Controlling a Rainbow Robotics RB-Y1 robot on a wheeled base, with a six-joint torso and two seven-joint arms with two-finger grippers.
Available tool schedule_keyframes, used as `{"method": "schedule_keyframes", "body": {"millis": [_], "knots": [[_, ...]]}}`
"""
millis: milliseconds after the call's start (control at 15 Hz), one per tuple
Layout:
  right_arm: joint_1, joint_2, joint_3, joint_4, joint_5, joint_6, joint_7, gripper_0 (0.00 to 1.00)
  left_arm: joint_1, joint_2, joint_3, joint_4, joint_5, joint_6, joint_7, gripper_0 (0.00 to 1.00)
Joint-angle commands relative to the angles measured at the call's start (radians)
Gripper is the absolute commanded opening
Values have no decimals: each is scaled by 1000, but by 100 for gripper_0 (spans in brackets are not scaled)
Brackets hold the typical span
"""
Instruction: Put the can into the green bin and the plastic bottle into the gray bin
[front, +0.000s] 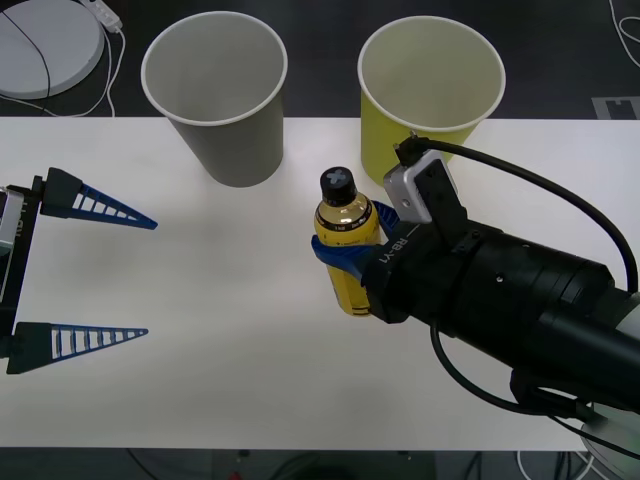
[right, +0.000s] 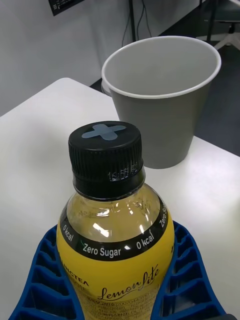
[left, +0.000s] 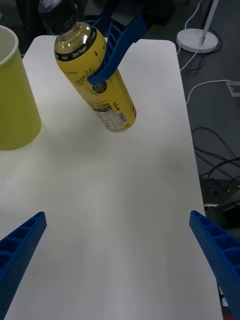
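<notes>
Above the table (front: 200, 300), the right gripper (front: 345, 240) clasps the bottle (front: 345, 240), tilted. Behind stand the gray bin (front: 215, 95) and green bin (front: 430, 95). Left gripper (front: 110, 275) gapes.

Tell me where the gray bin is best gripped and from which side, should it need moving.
Probably at the rim, coming from above: the gray bin stands upright and open-topped, and its tapered body looks too wide to span. One finger inside and one outside the white rim would pinch the wall. The open left gripper seems better placed, since the right gripper is shut on the plastic bottle.
</notes>
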Motion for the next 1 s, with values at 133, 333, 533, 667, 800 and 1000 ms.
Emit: {"method": "schedule_keyframes", "body": {"millis": [133,333,533,667,800,1000], "knots": [[-107,45,1,0,-63,112,-7,0,0,0,0,0,0,0,0,100],[-168,76,-2,15,-95,132,-21,0,0,0,0,0,0,0,0,100],[-243,86,-11,46,-154,175,-33,0,0,0,0,0,0,0,0,100],[-291,99,-18,64,-200,209,-41,0,0,0,0,0,0,0,0,100],[-323,115,-45,86,-256,236,-42,0,0,0,0,0,0,0,0,100],[-400,149,-70,130,-341,312,-44,0,0,0,0,0,0,0,0,100]]}}
